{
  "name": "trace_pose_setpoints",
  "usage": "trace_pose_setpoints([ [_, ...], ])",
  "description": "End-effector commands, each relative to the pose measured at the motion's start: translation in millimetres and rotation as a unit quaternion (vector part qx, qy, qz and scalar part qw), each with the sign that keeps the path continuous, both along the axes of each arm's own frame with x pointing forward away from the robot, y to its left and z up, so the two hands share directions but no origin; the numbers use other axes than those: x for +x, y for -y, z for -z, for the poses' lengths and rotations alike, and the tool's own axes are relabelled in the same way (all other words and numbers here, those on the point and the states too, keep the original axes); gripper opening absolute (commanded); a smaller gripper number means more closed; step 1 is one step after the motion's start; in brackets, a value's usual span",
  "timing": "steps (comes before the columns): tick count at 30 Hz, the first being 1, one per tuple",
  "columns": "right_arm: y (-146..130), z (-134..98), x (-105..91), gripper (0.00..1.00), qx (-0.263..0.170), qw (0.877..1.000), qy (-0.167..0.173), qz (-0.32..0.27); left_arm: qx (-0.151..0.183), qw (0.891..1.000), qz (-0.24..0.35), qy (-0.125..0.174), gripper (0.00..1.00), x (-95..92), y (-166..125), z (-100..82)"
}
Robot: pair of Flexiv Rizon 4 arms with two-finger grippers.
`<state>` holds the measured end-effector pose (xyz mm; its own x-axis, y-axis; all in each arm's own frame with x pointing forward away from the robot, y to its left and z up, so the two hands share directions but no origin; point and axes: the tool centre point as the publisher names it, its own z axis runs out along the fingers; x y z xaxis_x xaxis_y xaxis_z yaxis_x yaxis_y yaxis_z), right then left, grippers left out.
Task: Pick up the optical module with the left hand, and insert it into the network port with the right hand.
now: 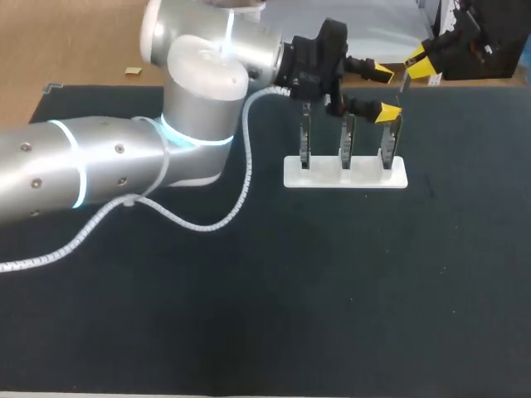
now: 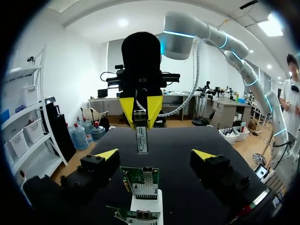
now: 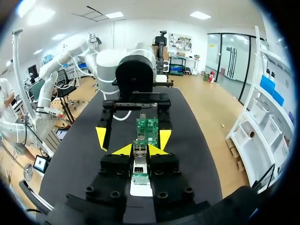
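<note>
Dark bench (image 1: 332,290): optical module (image 2: 141,136) sits clamped in your right pincer (image 3: 140,150), left pincer (image 2: 155,154) released by the network card (image 2: 140,180), so only insertion remains.

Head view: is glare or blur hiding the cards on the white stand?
Head view: glare washes out the left arm; the cards are dim, slightly soft, not hidden. Left wrist view: optical module crisp, edges bowed by fisheye.

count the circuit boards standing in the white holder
3, upright in a row on the white holder: one circuit board at its left end, one in the middle, one at the right end beside the left gripper. None looks hidden.
</note>
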<state>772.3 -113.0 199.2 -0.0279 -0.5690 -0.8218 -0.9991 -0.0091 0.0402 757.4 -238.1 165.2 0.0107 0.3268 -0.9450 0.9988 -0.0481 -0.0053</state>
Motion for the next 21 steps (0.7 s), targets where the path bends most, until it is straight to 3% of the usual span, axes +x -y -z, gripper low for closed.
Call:
trace_pose_setpoints([
  [1,0,1,0.4,0.0,0.002,1.0,0.0,0.001,0.043,0.999,0.015,-0.007,1.0,6.0,0,0.7],
  [5,0,1,0.3,0.0,0.002,1.0,0.001,0.001,0.06,0.998,0.018,-0.015,1.0,6.1,-1,6.3],
  [13,-1,1,-0.1,0.0,0.002,1.0,0.0,0.002,0.11,0.994,0.022,0.002,1.0,3.6,-2,11.6],
  [21,-1,1,-0.1,0.0,0.001,1.0,0.0,0.002,0.129,0.991,0.024,0.002,1.0,-2.3,-6,21.1],
])
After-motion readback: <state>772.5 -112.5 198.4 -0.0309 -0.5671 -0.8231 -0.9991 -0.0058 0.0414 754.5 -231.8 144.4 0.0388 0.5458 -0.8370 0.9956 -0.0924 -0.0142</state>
